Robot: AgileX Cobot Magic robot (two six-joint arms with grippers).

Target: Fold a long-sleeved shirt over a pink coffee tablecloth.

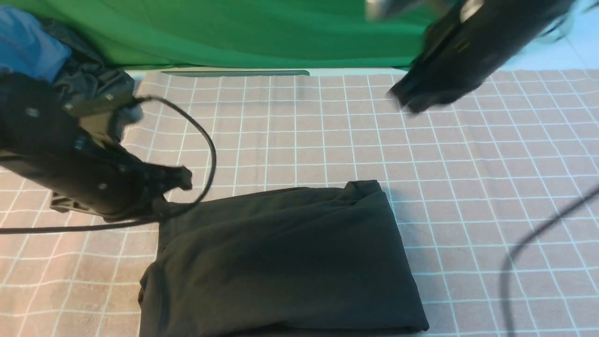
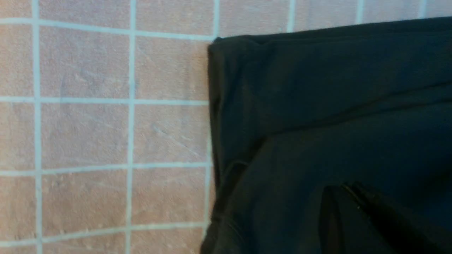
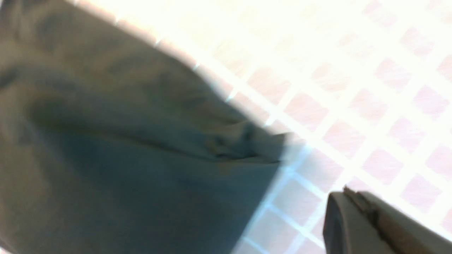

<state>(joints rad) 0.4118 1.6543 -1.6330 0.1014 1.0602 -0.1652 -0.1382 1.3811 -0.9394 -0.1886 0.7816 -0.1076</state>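
Observation:
The long-sleeved shirt (image 1: 281,262) lies folded into a black rectangle at the near middle of the pink coffee tablecloth (image 1: 327,131); its print and label are hidden. My left gripper (image 1: 185,180) hovers just off the shirt's far left corner, fingers together and holding nothing. In the left wrist view the left gripper (image 2: 348,188) shows dark against the shirt (image 2: 335,106), beside the tablecloth (image 2: 88,134). My right gripper (image 1: 407,100) is raised and blurred at the far right, well away from the shirt. The right wrist view shows the right gripper (image 3: 348,192) shut and empty above the tablecloth (image 3: 353,88), beside the shirt (image 3: 123,158).
A green backdrop cloth (image 1: 234,32) hangs along the far edge. A blue garment (image 1: 28,42) and a dark grey garment (image 1: 89,75) are heaped at the far left corner. A black cable (image 1: 208,150) loops from the left arm; another cable (image 1: 514,252) crosses the near right.

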